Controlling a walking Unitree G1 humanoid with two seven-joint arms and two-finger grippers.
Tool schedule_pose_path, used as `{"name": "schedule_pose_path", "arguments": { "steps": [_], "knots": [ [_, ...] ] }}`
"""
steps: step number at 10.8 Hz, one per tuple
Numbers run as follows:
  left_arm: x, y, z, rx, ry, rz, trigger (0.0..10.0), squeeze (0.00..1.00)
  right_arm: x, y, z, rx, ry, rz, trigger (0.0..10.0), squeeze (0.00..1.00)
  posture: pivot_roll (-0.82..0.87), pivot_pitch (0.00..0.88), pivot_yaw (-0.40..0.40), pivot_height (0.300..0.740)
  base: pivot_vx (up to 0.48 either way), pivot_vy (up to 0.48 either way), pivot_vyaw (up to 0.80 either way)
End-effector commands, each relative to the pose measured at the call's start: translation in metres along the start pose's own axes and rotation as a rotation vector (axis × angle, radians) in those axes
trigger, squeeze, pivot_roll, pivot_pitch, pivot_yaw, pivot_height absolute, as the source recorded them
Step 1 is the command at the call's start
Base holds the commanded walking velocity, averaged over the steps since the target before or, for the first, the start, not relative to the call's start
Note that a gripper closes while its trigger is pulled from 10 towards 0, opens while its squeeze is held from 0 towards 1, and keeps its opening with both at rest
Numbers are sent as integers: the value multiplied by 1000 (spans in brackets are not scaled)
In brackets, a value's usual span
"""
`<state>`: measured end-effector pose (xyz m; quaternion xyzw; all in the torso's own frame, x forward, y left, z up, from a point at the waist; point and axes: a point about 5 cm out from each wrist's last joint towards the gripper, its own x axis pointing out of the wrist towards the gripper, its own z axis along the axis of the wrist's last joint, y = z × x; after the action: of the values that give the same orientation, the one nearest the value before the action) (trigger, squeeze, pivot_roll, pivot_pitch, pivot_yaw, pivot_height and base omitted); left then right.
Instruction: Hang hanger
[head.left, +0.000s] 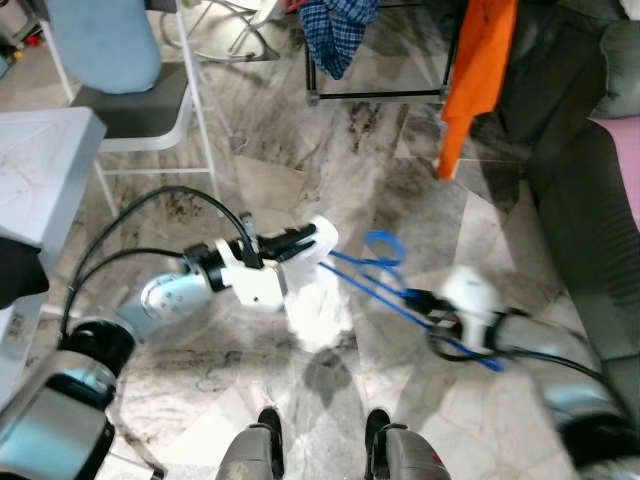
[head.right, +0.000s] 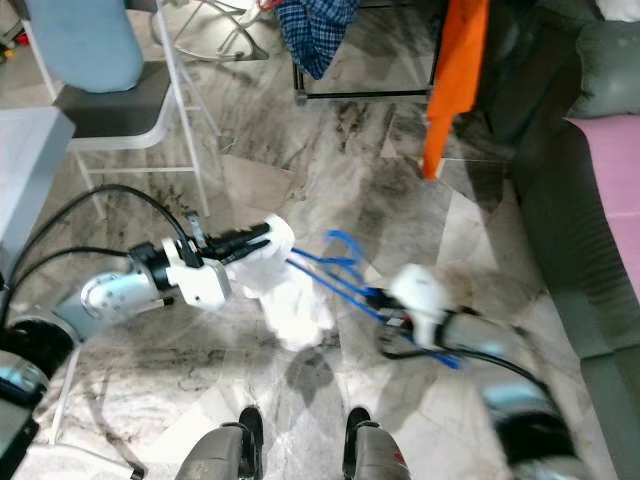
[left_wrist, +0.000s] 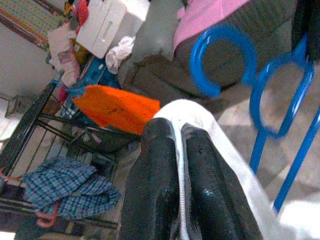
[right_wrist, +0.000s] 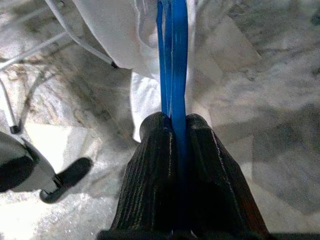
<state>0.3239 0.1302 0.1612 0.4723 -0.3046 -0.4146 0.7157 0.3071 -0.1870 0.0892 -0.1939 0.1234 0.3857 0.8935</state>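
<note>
A blue plastic hanger (head.left: 385, 275) hangs in the air above the marble floor, its hook (left_wrist: 220, 57) pointing away from me. My right gripper (head.left: 425, 300) is shut on the hanger's shoulder beside the hook. A white cloth (head.left: 310, 290) is draped over the hanger's left end. My left gripper (head.left: 300, 240) is shut on that white cloth, whose edge (left_wrist: 180, 165) shows pinched between the two black fingers. The cloth's loose part sags toward the floor between my arms.
A black drying rack (head.left: 380, 95) stands ahead with a checked blue shirt (head.left: 338, 30) and an orange garment (head.left: 475, 70) on it. A white chair (head.left: 140, 100) stands at the left, a grey table (head.left: 40, 170) nearer left, a dark sofa (head.left: 590, 200) at the right. My feet (head.left: 320, 440) are below.
</note>
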Motion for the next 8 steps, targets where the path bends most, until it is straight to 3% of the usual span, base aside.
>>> {"name": "schedule_pose_path", "arguments": {
  "steps": [1,4,6,8],
  "knots": [
    [2,2,6,-4,-40,13,10000,0,8,5,-1,-21,10,25,10000,0,-2,286,61,740,0,0,0],
    [6,1,6,-34,-27,19,10000,0,31,13,5,-48,-1,49,10000,0,2,283,55,740,0,0,0],
    [11,1,12,-70,-51,42,10000,0,48,31,10,-10,-52,117,10000,0,3,279,51,740,0,0,0],
    [18,9,20,-91,-90,84,10000,0,53,44,-7,1,27,146,10000,0,3,277,50,740,0,0,0]
  ]
}}
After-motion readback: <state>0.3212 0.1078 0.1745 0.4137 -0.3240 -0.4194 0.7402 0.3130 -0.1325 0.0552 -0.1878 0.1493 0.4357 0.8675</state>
